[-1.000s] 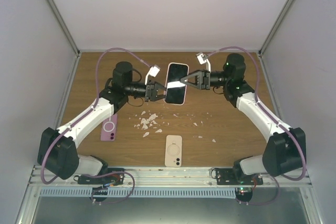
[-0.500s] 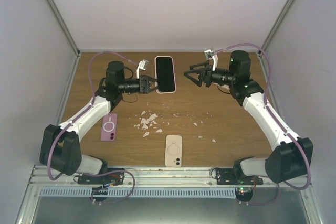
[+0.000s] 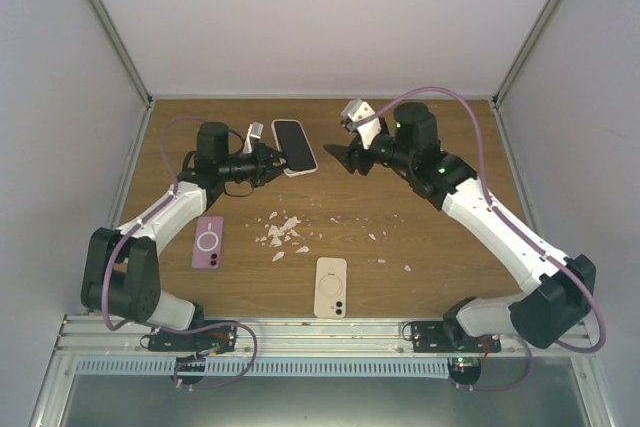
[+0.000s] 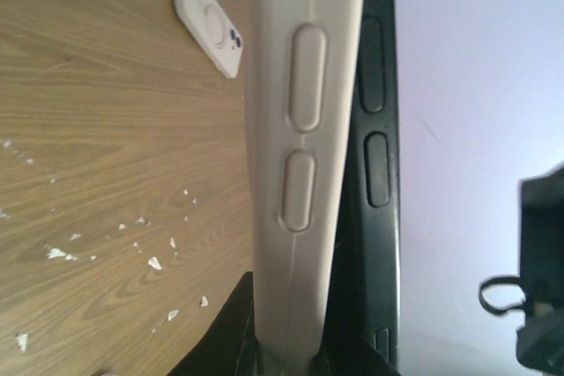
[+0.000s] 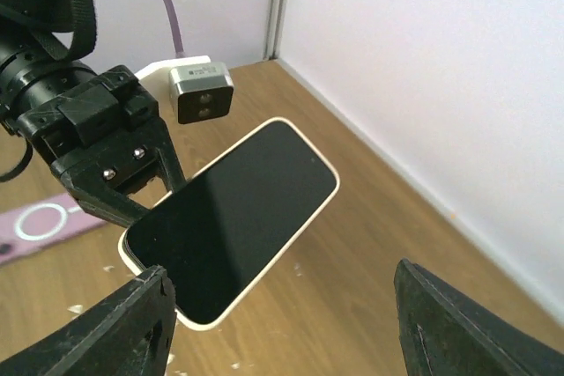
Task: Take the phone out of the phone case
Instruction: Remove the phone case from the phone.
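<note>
The left gripper [image 3: 268, 158] is clenched on the near end of the phone case [image 4: 304, 129], its fingers [image 4: 264, 354] pinching the cream side wall where the raised button covers run away from them. The phone [image 5: 233, 226] sits in that case with its dark screen facing the right gripper [image 3: 338, 155] and is held off the table [image 3: 450, 147]. The right gripper's jaws stand released and hold nothing. In the right wrist view they sit just short of the phone's free end, with the phone off toward the left finger. In the left wrist view the phone's dark edge lies bare alongside the cream wall, so that side may be partly out of the lip, though I cannot tell for sure.

The step in hand looks like regrasping before the peel. Next, the right fingers likely need to close on the free corner and push the phone out while the left keeps the case braced.

Further out, below both grippers, white crumbs [image 3: 283, 232], a pink case [image 3: 208, 242] and a second cream case [image 3: 331, 287] lie on the wood.
</note>
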### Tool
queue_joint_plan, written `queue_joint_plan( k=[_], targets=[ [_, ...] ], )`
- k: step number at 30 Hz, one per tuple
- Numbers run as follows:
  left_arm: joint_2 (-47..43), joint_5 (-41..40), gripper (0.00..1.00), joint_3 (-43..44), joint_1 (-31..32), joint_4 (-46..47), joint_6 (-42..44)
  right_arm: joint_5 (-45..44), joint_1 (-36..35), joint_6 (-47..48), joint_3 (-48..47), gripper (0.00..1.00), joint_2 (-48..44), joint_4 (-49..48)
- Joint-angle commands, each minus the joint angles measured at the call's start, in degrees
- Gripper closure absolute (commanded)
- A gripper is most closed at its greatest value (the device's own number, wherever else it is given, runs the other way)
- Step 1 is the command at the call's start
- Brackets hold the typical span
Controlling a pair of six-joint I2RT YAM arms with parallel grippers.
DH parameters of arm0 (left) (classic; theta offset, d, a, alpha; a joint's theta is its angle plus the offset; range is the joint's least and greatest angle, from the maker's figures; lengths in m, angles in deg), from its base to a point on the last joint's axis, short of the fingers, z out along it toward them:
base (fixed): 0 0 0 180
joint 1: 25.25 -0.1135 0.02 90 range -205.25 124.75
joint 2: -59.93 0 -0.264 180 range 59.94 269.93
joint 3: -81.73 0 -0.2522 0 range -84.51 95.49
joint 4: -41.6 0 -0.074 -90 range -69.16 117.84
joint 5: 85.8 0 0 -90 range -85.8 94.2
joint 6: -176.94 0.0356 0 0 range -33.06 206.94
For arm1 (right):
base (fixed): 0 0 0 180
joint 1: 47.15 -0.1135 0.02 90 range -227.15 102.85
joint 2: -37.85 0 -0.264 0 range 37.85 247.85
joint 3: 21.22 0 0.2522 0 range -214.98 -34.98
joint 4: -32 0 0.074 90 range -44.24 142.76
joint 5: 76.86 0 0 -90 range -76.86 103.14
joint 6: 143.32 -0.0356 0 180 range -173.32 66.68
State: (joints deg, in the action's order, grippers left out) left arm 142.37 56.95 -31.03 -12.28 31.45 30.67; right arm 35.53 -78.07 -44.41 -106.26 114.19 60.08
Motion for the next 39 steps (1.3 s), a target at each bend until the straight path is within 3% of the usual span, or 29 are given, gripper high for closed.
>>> queue_joint_plan(
  k=[1,11,20,39],
  targets=[
    [0.76,1.02,1.0,-0.54,-1.29,4.97,-3.31,-12.63,-4.95,11.18,-2.1,0.32,1.45,-0.32],
    [1.5,1.62,1.0,-1.74,-1.28,7.09,-5.73,-25.05,-15.1,17.77,-1.94,0.36,6.16,-4.3],
    [1.06,2.0,1.0,-1.88,-1.32,7.6,-6.38,-27.61,-19.0,20.44,-2.72,0.38,10.6,-5.69],
    [0.97,2.09,1.0,-2.12,-1.29,8.24,-6.92,-29.27,-20.59,23.86,-2.02,0.39,13.69,-6.88]
  ],
)
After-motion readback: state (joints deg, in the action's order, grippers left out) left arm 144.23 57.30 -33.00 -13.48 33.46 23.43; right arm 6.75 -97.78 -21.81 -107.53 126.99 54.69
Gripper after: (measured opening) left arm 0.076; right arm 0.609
